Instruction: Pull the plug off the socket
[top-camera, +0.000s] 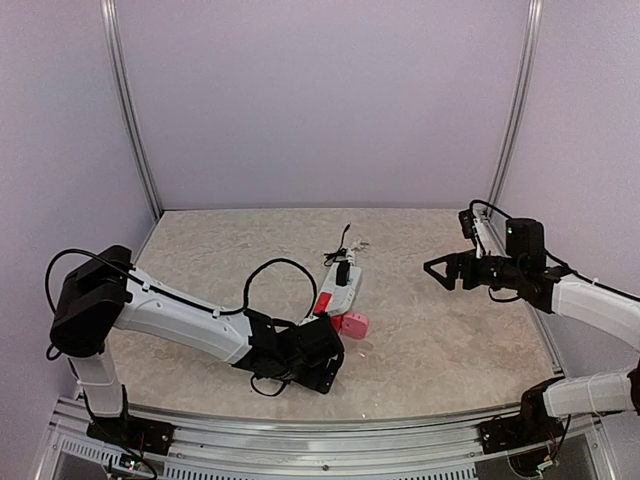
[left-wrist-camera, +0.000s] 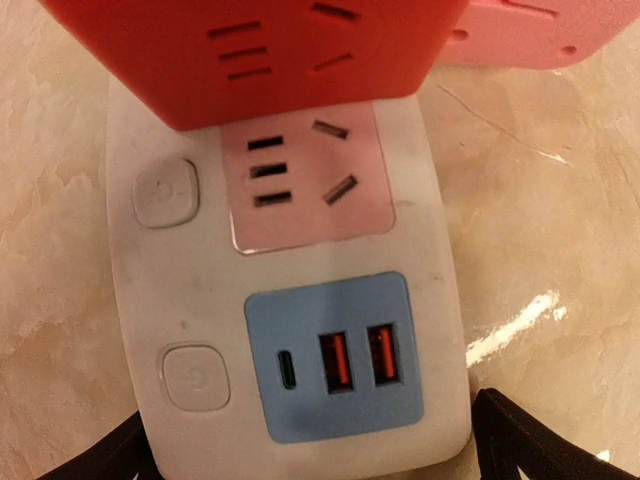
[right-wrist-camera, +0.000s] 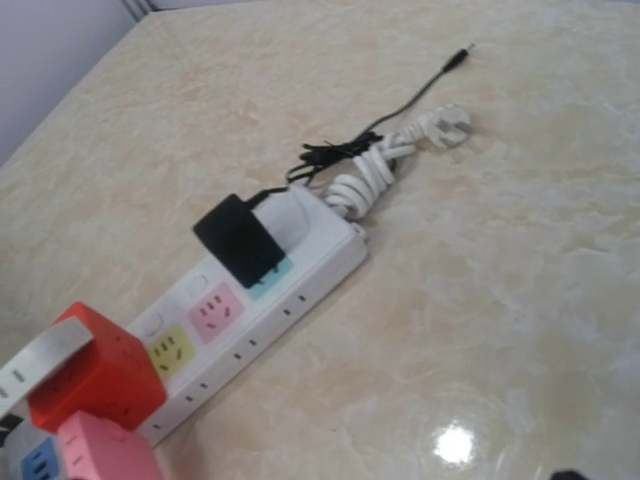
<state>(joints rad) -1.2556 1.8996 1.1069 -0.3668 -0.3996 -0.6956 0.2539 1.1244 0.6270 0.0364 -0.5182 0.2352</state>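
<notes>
The left claw (left-wrist-camera: 320, 452) straddles the socket (left-wrist-camera: 200, 290) (contact unclear); right claw (top-camera: 435, 270) gapes wide.

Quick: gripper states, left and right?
Left gripper: fingers either side of the strip end; cannot tell if clamped.
Right gripper: open, holding nothing.

Top camera looks down over the whole table (top-camera: 430, 330) from its near edge. Left wrist camera is very close above the socket (left-wrist-camera: 190, 280), right wrist camera farther and oblique; all 3 views share it.
</notes>
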